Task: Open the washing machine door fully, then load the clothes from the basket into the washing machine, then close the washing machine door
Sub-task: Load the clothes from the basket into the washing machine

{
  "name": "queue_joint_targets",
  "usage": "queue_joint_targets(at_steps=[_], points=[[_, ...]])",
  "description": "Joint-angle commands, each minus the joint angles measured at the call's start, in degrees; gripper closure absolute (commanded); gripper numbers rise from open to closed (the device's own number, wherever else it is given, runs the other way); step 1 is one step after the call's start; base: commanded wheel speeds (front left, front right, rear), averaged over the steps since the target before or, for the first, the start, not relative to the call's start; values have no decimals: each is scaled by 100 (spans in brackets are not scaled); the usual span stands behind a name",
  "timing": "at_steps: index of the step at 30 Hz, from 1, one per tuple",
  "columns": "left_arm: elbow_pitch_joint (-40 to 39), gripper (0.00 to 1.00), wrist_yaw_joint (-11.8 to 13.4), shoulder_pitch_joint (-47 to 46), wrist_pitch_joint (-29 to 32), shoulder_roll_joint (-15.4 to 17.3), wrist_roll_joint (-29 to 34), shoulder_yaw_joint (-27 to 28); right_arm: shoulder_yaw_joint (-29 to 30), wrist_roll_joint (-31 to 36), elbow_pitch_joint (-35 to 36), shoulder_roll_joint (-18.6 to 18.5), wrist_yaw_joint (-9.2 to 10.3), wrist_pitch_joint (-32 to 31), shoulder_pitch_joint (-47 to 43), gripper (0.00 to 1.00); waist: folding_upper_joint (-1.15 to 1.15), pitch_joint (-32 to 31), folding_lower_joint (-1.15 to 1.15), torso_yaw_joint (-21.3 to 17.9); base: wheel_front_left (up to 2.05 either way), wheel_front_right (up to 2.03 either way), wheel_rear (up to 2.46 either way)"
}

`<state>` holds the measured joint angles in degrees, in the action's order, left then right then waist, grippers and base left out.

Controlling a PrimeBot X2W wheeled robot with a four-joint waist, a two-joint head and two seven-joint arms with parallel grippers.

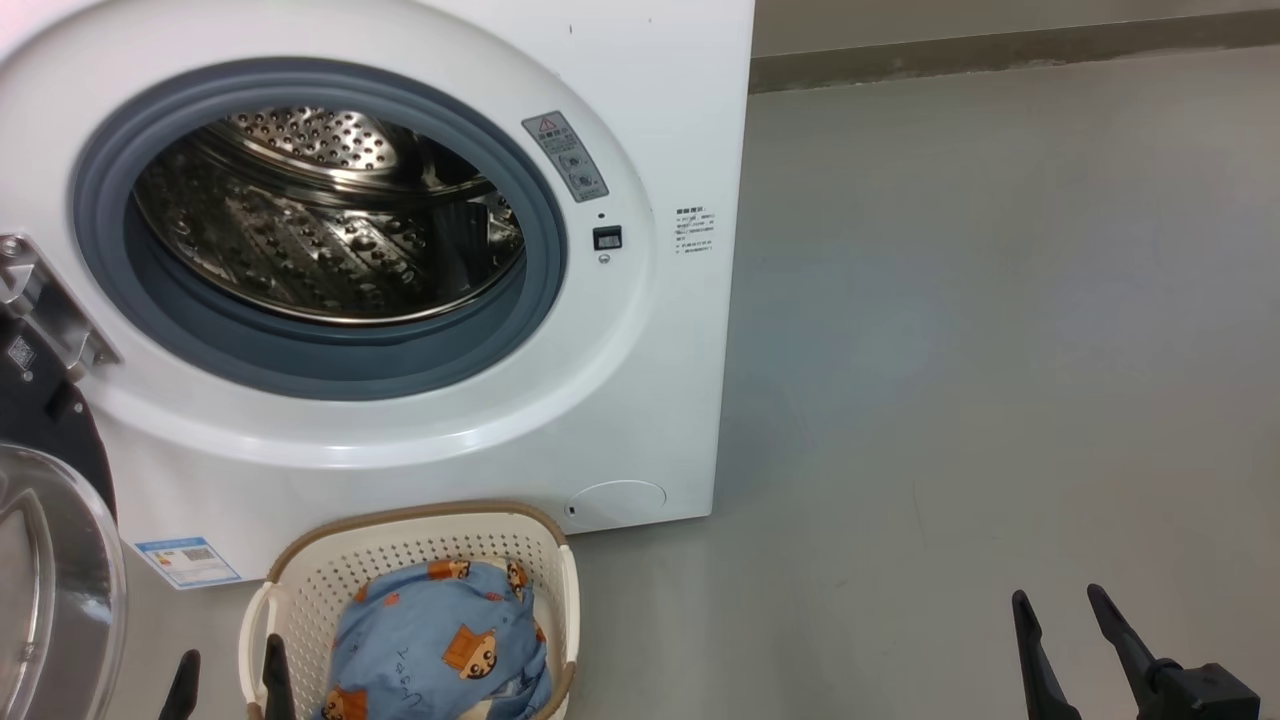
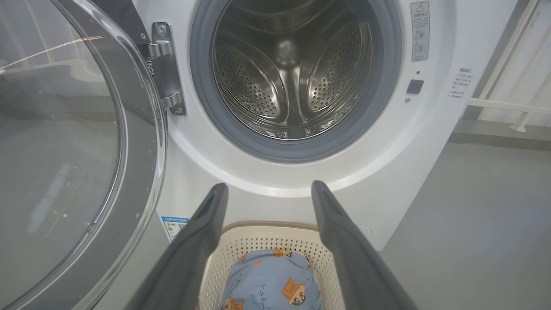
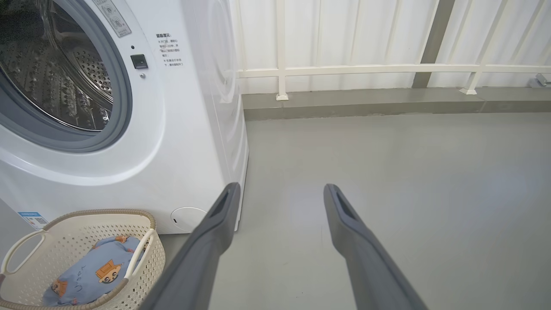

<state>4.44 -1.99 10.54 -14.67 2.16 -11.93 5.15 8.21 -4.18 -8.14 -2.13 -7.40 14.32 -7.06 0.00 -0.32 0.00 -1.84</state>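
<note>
The white washing machine [image 1: 620,380] [image 2: 430,142] [image 3: 181,142] stands with its steel drum [image 1: 330,210] exposed. Its door [image 1: 50,560] [image 2: 64,150] is swung wide open to the left, glass porthole toward me. In front of the machine, on the floor, sits the cream basket [image 1: 420,535] [image 2: 258,239] [image 3: 77,228] holding the light blue printed clothes [image 1: 440,640] [image 2: 271,280] [image 3: 92,275]. My left gripper [image 1: 232,670] [image 2: 267,189] hovers open above the basket's near left side, holding nothing. My right gripper [image 1: 1060,600] [image 3: 280,189] is open over bare floor, well right of the basket.
Grey floor [image 1: 1000,350] stretches to the right of the machine. A low kerb and a white railing [image 3: 366,69] with pale panels run along the back wall. A blue label sticker [image 1: 188,560] sits on the machine's lower left front.
</note>
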Motion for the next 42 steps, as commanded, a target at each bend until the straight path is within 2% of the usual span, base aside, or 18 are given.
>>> queue_joint_targets(at_steps=[1, 14, 22, 34, 38, 39, 42], points=[[-143, 0, 45, -183, -33, 72, -37, 169, -119, -92, 121, -75, -9, 68, 154, 0, 0, 4, 0, 2, 0, 0, 0], [-167, 0, 64, -150, -33, 72, 18, 163, -191, -166, 100, -75, -9, 68, 190, 0, 0, 119, 0, -34, 0, 0, 0], [79, 0, 17, -317, -33, 72, 152, 80, -260, -280, 104, -75, -9, 68, 352, 0, 0, 566, 0, -214, 0, 0, 0], [1154, 0, -98, -1548, -33, 161, 366, 83, -485, -575, 39, -75, -9, 68, 991, 0, 0, 1867, 0, -630, 0, 0, 0], [1392, 0, -66, -1888, -33, 183, 352, 188, -567, -663, 5, -75, -9, 68, 1153, 0, 0, 2152, 0, -685, 0, 0, 0], [1936, 0, -40, -2437, -33, 267, 325, 349, -707, -759, 20, -75, -9, 68, 1439, 0, 0, 2593, 0, -791, 0, 0, 0], [2664, 0, -20, -2924, -33, 392, 270, 458, -757, -731, 4, -75, -9, 68, 1601, 0, 0, 2865, 0, -806, 0, 0, 0]])
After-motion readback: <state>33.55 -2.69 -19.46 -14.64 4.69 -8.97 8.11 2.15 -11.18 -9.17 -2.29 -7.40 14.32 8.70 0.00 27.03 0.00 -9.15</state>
